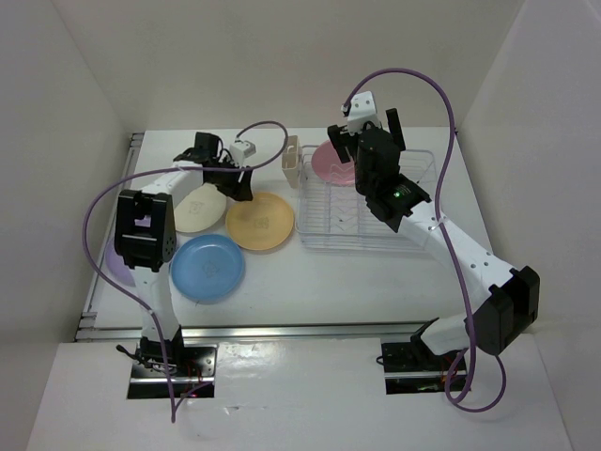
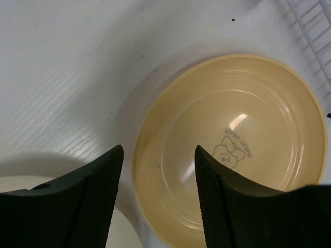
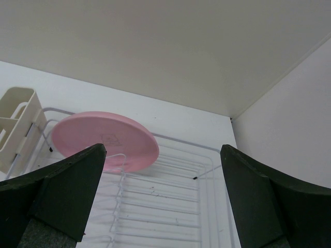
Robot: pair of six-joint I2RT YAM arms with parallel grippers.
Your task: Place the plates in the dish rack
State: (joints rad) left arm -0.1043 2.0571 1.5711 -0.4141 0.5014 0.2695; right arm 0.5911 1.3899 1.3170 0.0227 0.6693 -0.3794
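Observation:
The pink plate leans tilted in the far left end of the wire dish rack; it also shows in the right wrist view. My right gripper is open and empty above that end of the rack. The orange-yellow plate, cream plate and blue plate lie flat on the table left of the rack. The lavender plate is mostly hidden under my left arm. My left gripper is open and empty, above the orange-yellow plate's far left rim, beside the cream plate.
The beige cutlery holder hangs on the rack's left end, next to the pink plate. White walls close in the table at the back and both sides. Rack wires lie just right of the orange-yellow plate.

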